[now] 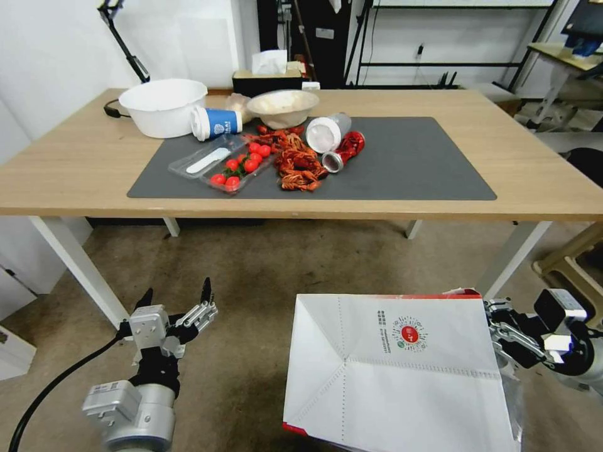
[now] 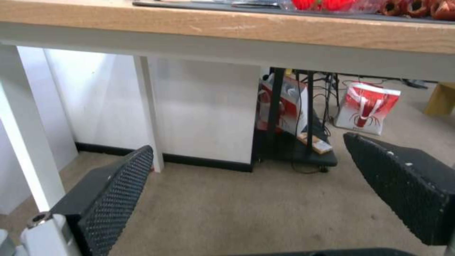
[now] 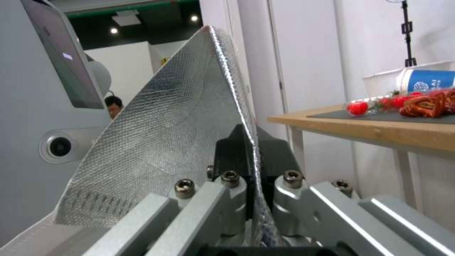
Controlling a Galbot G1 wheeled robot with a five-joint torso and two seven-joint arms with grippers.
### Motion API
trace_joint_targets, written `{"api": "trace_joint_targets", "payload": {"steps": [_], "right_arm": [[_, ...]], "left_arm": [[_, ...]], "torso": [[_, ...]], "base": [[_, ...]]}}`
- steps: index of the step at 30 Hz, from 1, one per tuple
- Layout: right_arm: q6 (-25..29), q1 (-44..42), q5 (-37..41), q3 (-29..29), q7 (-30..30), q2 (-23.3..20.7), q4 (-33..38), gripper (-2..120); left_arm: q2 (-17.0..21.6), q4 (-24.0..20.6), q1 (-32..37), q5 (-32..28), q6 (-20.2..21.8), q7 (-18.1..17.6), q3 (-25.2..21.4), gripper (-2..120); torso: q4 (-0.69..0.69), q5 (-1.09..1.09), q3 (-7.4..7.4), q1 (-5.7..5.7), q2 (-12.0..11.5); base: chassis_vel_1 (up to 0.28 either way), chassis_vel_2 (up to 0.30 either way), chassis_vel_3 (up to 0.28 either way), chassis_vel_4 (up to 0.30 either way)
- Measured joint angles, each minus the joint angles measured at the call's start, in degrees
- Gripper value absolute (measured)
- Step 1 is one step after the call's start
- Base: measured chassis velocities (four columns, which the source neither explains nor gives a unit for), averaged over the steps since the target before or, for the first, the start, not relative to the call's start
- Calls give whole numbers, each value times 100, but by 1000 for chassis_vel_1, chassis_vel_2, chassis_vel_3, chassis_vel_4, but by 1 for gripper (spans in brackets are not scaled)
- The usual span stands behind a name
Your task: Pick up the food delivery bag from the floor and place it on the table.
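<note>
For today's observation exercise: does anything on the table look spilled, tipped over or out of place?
Yes. On the dark mat, red crayfish lie loose, not in any dish. The blue paper cup lies on its side, as do a clear plastic cup and a red can beside it.

Matt white paper food delivery bag (image 1: 402, 376) with crinkled silver foil lining; light wood tabletop (image 1: 75, 169); rough stained floor (image 1: 251, 270); right tool's fingers (image 3: 277, 156) black, rubbery-looking

The food delivery bag (image 1: 402, 370) runs off the lower edge of the head view, its handles hidden. It covers the right hand (image 1: 496, 336) fingertips. In the left wrist view, upper frame, the desk (image 2: 227, 26) top is cut off
</note>
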Motion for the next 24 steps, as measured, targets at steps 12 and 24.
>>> {"api": "trace_joint_targets", "payload": {"steps": [12, 24], "right_arm": [[14, -23, 3, 10, 5, 12, 30, 0], [19, -70, 15, 67, 5, -15, 50, 0]], "left_arm": [[-19, 0, 25, 31, -28, 1, 10, 100], [-38, 0, 5, 54, -34, 17, 35, 100]], "torso": [[0, 0, 106, 60, 166], [0, 0, 323, 193, 515]], "base": [[0, 0, 0, 0], [0, 0, 0, 0]]}}
